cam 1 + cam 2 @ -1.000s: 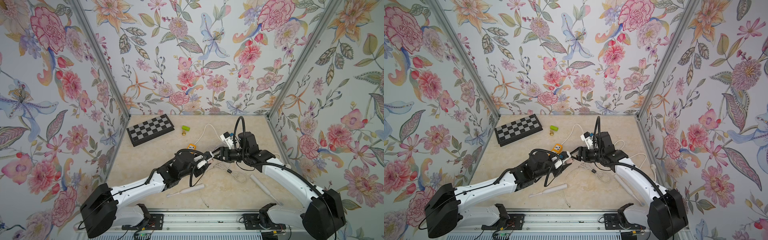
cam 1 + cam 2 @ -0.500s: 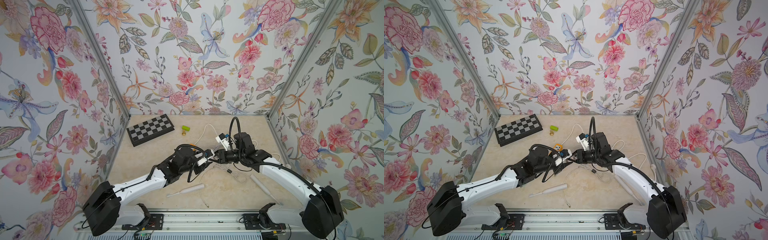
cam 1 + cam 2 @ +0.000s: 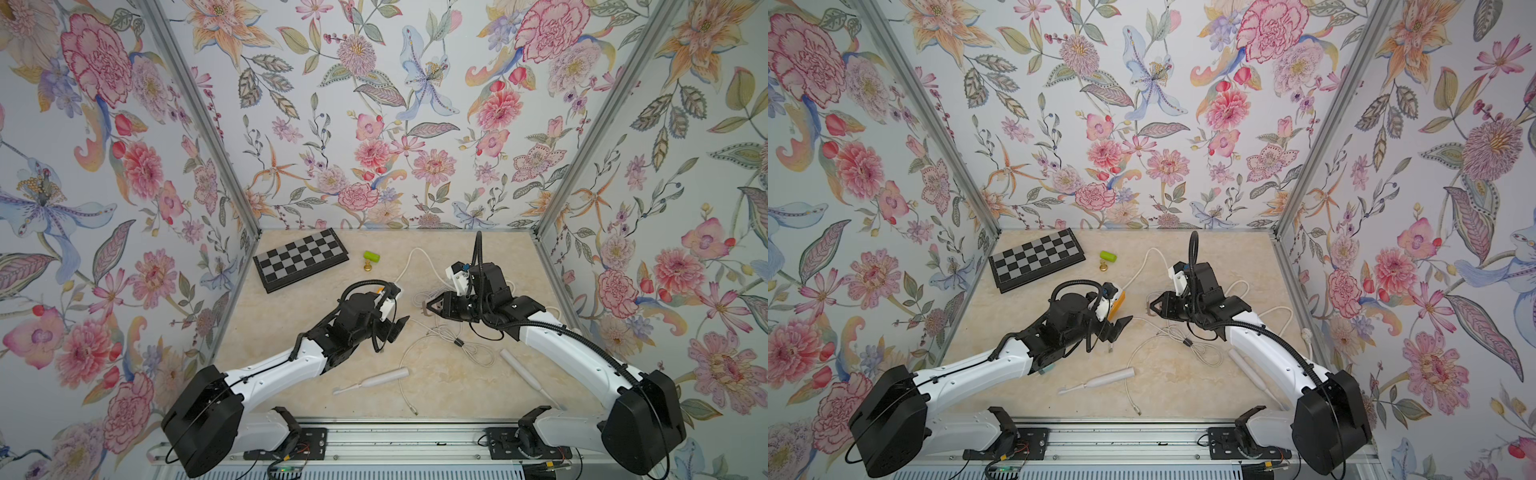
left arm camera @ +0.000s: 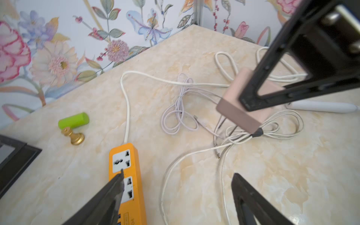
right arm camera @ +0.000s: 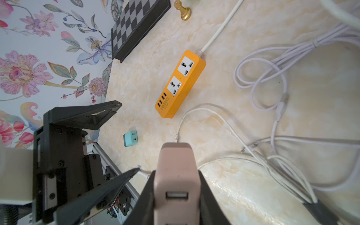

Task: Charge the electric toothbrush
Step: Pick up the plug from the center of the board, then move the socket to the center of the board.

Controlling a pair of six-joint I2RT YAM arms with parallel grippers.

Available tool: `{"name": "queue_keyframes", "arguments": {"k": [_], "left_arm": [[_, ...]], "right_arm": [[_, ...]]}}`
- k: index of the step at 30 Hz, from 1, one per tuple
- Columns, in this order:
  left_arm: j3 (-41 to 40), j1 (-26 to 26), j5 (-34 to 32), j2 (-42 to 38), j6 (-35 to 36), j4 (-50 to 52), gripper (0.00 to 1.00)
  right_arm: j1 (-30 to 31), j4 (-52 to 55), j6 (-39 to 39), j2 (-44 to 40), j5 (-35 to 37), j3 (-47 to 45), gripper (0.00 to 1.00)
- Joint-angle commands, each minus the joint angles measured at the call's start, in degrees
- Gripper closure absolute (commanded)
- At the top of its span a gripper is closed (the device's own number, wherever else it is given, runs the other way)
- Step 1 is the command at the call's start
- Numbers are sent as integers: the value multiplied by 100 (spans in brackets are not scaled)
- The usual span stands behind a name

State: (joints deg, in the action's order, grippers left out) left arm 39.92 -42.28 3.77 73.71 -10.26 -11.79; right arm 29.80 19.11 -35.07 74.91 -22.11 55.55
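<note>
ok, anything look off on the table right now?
Mainly the white cables: several lie in one overlapping tangle mid-table beside the orange power strip. A teal adapter lies loose, apart from the strip. No spills or damage visible.

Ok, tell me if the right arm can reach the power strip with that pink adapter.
Probably yes: sockets on the power strip lie uncovered, though the left gripper hangs close by.
</note>
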Motion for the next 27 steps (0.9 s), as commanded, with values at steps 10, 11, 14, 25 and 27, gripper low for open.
{"name": "queue_keyframes", "arguments": {"k": [10, 11, 14, 25, 27], "left_arm": [[41, 1057, 13, 1256, -2304, 14, 5], [167, 1092, 137, 1400, -2364, 107, 5], [287, 1095, 141, 1554, -2456, 183, 4], [78, 1086, 1078, 1985, -3012, -571, 9], [120, 1073, 1272, 2095, -3098, -668, 10]], "right_arm": [[-60, 312, -302, 442, 822, 272, 95], [-69, 319, -334, 465, 830, 277, 95], [-67, 364, -404, 535, 929, 305, 95], [-26, 797, -593, 987, 1540, 689, 100], [-14, 847, -640, 1087, 1606, 786, 100]]}}
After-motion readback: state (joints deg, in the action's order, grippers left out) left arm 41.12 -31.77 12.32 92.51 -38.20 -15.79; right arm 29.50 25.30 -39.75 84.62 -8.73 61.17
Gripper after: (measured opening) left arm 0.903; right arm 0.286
